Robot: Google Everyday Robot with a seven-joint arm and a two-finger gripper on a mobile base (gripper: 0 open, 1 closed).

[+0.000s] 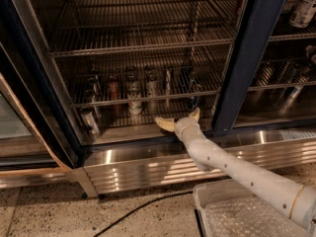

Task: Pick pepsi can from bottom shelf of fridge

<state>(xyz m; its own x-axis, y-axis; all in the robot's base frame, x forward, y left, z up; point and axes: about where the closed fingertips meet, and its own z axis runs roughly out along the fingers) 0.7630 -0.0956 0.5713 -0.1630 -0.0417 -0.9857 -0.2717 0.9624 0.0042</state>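
Observation:
The fridge [247, 58] stands open, with dark navy frames and chrome wire racks. On the bottom shelf [163, 98] stand several cans. The pepsi can [193, 98] is dark with a shiny top and stands at the right end of the row, near the navy post. My gripper [180, 118] is open and empty at the fridge's lower front edge. It is just below and slightly left of the pepsi can and does not touch it. One finger points left, the other up-right toward the can.
A red-orange can [113, 89] and silver-white cans [134, 102] stand left of the pepsi can, and another can [89, 120] stands at the far left. The ribbed steel base panel [148, 167] runs below. A white tray [242, 216] sits at bottom right, and a black cable [138, 210] lies on the floor.

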